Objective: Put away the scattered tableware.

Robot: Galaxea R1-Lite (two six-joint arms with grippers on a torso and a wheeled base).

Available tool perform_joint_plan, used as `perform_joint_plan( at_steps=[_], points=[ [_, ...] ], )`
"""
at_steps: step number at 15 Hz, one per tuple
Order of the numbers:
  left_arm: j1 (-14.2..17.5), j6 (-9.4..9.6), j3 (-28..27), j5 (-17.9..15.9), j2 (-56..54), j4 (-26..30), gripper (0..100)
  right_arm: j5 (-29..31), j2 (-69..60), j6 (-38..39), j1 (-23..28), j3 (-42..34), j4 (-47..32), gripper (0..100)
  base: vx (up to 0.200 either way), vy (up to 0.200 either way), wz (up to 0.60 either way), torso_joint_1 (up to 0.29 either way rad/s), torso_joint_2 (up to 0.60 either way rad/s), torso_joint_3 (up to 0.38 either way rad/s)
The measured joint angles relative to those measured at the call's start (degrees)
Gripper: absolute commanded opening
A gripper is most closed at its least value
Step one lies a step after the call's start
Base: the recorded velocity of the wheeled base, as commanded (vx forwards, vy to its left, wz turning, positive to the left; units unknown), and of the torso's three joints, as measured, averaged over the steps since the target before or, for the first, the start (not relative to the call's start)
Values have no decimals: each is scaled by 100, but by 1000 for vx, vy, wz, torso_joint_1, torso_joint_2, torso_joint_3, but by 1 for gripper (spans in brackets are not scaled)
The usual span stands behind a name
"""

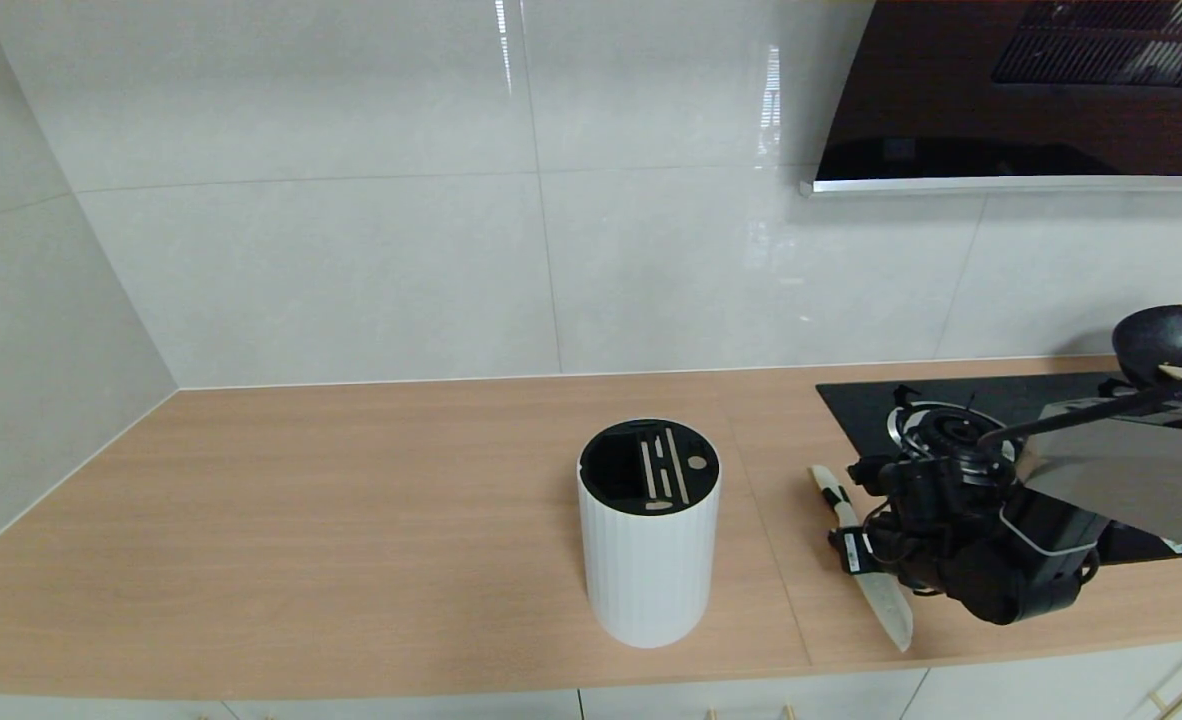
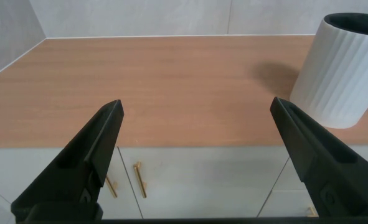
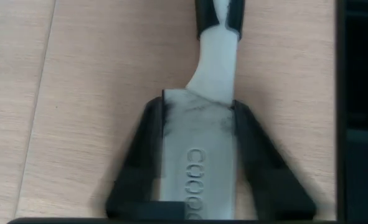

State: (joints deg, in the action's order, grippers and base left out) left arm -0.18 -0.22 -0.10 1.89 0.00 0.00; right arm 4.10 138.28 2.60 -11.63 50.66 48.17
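On the counter point(image 1: 351, 520): a light wooden worktop runs along a pale tiled wall point(image 1: 351, 200), and the task's things stand and lie on it.
Holder point(image 1: 649, 530): a white ribbed cylinder, upright near the middle of the counter. Its black top has slots and one wider opening. The left wrist view shows it point(image 2: 339, 68) off to one side.
Knife point(image 1: 886, 600): white blade and a black-and-white handle. It lies flat on the wood to the right of the holder and apart from it, just beside the hob. The handle points toward the wall and the tip toward the front edge.
Right gripper point(image 1: 856, 545): low over the knife's middle. In the right wrist view point(image 3: 199, 106) its black fingers point(image 3: 149, 143) stand on either side of the blade point(image 3: 199, 162) and seem pressed against its edges, so it looks clamped on the knife, though the close view makes contact hard to confirm.
Left gripper point(image 2: 196, 106): fingers spread wide with nothing between them. It hangs before the counter's front edge, above the white cabinet fronts point(image 2: 190, 180) with gold handles.
Hob point(image 1: 851, 400): black glass at the right end of the counter, with a round burner point(image 1: 941, 430).
Pan point(image 1: 1176, 345): dark, at the far right behind the hob.
Range hood point(image 1: 1031, 90): dark and glossy, on the wall at upper right.
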Motion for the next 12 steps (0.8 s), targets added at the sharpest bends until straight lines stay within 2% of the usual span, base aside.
perform_joint_plan(
  at_steps=[7, 12],
  points=[
    [0, 0, 0, 0, 0, 0, 100, 158, -93, 5, -22, -67, -44, 0, 0, 0, 0, 0, 0, 0],
    [2, 0, 0, 2, 0, 0, 100, 226, -1218, 24, -50, -369, -229, 0, 0, 0, 0, 0, 0, 0]
  ],
)
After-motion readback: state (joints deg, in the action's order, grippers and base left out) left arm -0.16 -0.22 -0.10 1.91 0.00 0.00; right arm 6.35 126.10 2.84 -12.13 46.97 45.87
